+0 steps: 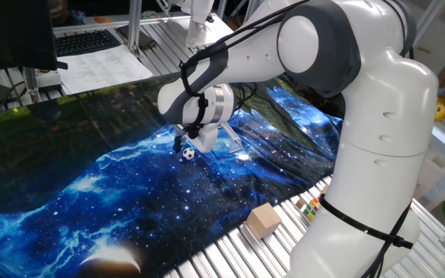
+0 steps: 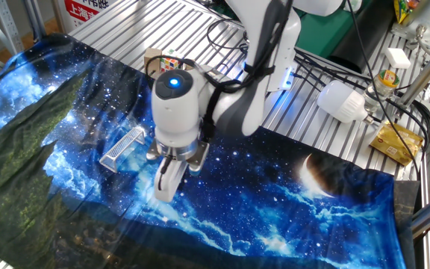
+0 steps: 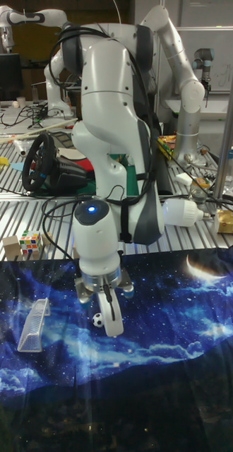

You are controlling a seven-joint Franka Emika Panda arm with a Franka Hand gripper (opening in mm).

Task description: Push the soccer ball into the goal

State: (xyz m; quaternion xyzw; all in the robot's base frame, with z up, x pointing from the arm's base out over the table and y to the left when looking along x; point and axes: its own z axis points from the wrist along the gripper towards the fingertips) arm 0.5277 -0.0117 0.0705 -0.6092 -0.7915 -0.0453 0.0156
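The soccer ball (image 1: 188, 153) is a tiny white ball with black patches, lying on the blue galaxy cloth. In the tall fixed view the ball (image 3: 97, 320) rests just left of my gripper (image 3: 113, 326), on the side facing the goal (image 3: 34, 323). The gripper (image 1: 179, 144) points down at the cloth with its fingers together and nothing held. The small whitish rod-frame goal (image 2: 122, 147) lies left of the gripper (image 2: 164, 190), where the fingers hide the ball. The wrist partly covers the goal (image 1: 235, 144) in one fixed view.
A tan wooden block (image 1: 263, 218) and a multicoloured puzzle cube (image 1: 309, 207) sit on the metal slats off the cloth's edge. A steering wheel (image 3: 40, 162), cables and a white lamp (image 2: 343, 101) lie behind the arm. The cloth wrinkles near its edges.
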